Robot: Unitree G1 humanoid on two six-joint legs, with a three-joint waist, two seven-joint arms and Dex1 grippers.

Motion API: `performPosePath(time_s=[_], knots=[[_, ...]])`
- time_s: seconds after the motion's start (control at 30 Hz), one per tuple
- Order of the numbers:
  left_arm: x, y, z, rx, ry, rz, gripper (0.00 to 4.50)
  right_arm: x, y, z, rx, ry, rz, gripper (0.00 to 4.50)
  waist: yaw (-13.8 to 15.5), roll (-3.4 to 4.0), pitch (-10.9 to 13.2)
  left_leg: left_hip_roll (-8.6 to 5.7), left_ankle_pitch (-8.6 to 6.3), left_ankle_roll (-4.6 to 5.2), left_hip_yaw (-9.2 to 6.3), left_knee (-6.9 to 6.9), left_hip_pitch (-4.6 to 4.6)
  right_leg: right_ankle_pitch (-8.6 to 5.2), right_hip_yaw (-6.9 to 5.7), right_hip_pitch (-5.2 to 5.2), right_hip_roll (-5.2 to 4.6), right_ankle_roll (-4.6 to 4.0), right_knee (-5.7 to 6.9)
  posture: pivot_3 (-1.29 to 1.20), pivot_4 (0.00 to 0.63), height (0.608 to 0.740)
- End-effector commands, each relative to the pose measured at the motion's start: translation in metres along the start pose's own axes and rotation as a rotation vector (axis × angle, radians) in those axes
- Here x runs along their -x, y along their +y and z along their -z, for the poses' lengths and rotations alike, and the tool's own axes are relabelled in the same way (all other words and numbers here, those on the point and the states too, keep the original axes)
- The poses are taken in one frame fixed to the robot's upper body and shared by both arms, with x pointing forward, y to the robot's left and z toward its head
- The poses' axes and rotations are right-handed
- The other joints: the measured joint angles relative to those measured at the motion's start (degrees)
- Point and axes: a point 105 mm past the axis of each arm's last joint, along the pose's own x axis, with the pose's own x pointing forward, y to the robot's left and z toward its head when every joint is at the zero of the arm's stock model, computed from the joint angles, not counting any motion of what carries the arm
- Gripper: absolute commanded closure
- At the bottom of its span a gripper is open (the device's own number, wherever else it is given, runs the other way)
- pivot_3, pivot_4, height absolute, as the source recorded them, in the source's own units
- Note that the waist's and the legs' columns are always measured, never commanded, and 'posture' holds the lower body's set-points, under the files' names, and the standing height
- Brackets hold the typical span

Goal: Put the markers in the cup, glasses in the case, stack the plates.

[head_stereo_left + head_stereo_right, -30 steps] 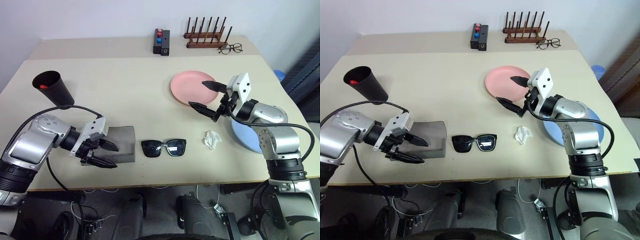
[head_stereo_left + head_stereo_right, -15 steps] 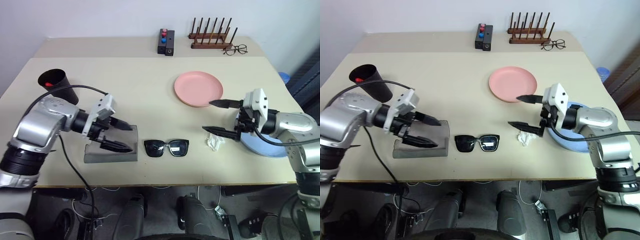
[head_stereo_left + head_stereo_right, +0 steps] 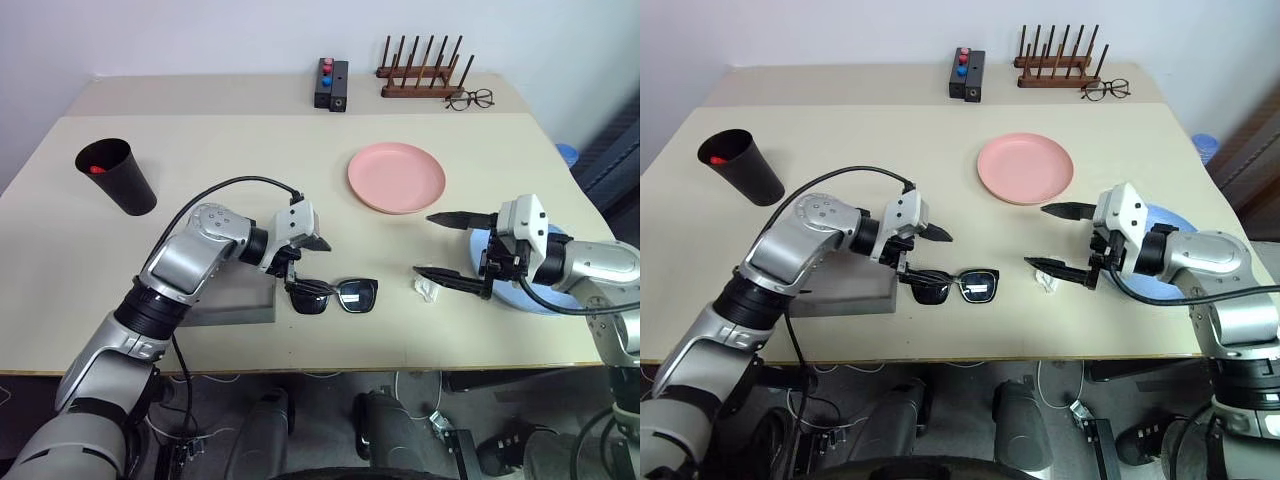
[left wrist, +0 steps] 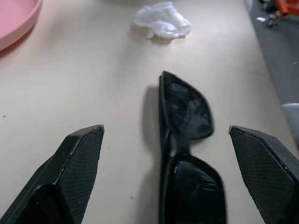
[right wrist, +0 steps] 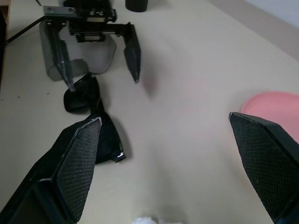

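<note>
Wooden rack (image 3: 416,72), spectacles (image 3: 467,99), perhaps crumpled tissue (image 3: 428,288)

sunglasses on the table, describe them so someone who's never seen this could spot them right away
Start at the beige table and look to its near edge, about midway across. There, between the grey case and a crumpled white scrap, lie the sunglasses, with the open left hand around one end. Their thick black frame and dark lenses set them apart from the thin wire spectacles by the far rack.

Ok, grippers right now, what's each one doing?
Left gripper: open, empty, straddling the sunglasses.
Right gripper: open, empty, above the table.
</note>
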Motion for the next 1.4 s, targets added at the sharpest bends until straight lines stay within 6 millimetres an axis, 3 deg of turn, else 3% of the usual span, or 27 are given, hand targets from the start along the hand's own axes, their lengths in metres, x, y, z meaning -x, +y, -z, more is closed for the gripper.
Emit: performPosePath(time_s=[0.03, 0.37, 0.47, 0.7, 0.73, 0.93, 1.07, 1.23, 1.4], knots=[[-0.004, 0.000, -0.004, -0.066, 0.019, 0.017, 0.05, 0.010, 0.000, -0.011, 0.067, 0.005, 0.016, 0.00, 0.03, 0.00, 0.00, 0.00, 0.00, 0.00, 0.00, 0.00, 0.00, -0.03, 0.00, 0.00, 0.00, -0.05, -0.01, 0.00, 0.150, 0.740], [-0.020, -0.008, 0.007, -0.111, 0.095, 0.109, 0.05, 0.019, -0.003, -0.004, 0.074, 0.043, 0.056, 0.00, 0.02, 0.00, 0.00, 0.00, 0.00, 0.00, 0.00, 0.02, 0.00, -0.07, 0.00, 0.02, -0.01, -0.12, -0.03, 0.00, 0.150, 0.740], [-0.021, -0.010, 0.012, -0.135, 0.131, 0.129, 0.82, 0.019, -0.004, -0.005, 0.076, 0.038, 0.060, 0.00, -0.02, 0.00, 0.00, 0.00, 0.00, 0.00, 0.00, 0.02, 0.00, -0.07, 0.00, 0.02, -0.01, -0.12, -0.02, 0.00, 0.150, 0.740], [-0.028, -0.009, 0.008, -0.120, 0.114, 0.127, 4.31, 0.019, -0.006, -0.006, 0.075, 0.032, 0.074, 0.00, 0.20, 0.03, -0.04, -0.02, 0.00, 0.00, -0.01, 0.04, 0.03, -0.07, -0.01, 0.11, -0.03, -0.11, -0.06, 0.00, 0.150, 0.740], [-0.028, -0.010, 0.008, -0.117, 0.113, 0.130, 4.44, 0.018, -0.007, -0.006, 0.075, 0.031, 0.075, 0.00, 0.23, 0.07, -0.06, -0.03, 0.00, 0.01, -0.01, 0.05, 0.04, -0.08, -0.01, 0.16, -0.04, -0.12, -0.10, 0.00, 0.150, 0.740], [-0.025, -0.009, -0.001, -0.057, 0.064, 0.137, 4.44, 0.015, -0.011, -0.008, 0.080, 0.027, 0.083, 0.00, 0.02, 0.07, -0.07, -0.02, 0.00, 0.01, -0.02, 0.13, 0.10, -0.16, -0.03, 0.23, -0.06, -0.01, -0.10, 0.00, 0.150, 0.740], [-0.015, -0.005, -0.019, 0.002, 0.004, 0.141, 4.44, 0.009, -0.012, -0.011, 0.079, 0.015, 0.080, 0.00, 0.02, 0.06, -0.07, -0.02, 0.00, 0.02, -0.02, 0.13, 0.08, -0.16, -0.04, 0.22, -0.06, 0.00, -0.09, 0.00, 0.150, 0.740], [0.014, 0.002, -0.043, 0.110, -0.069, 0.140, 4.44, 0.004, -0.010, -0.014, 0.075, 0.000, 0.063, 0.00, -0.02, 0.05, -0.05, -0.03, 0.00, 0.02, -0.03, 0.13, 0.02, -0.15, -0.06, 0.17, -0.05, 0.02, -0.10, 0.00, 0.150, 0.740], [0.045, 0.001, -0.047, 0.199, -0.099, 0.140, 4.44, -0.005, -0.007, -0.015, 0.069, -0.030, 0.052, 0.00, -0.32, 0.07, -0.04, -0.02, -0.02, 0.06, -0.03, 0.08, 0.03, -0.16, -0.05, 0.14, -0.04, 0.11, -0.07, 0.00, 0.150, 0.740]])
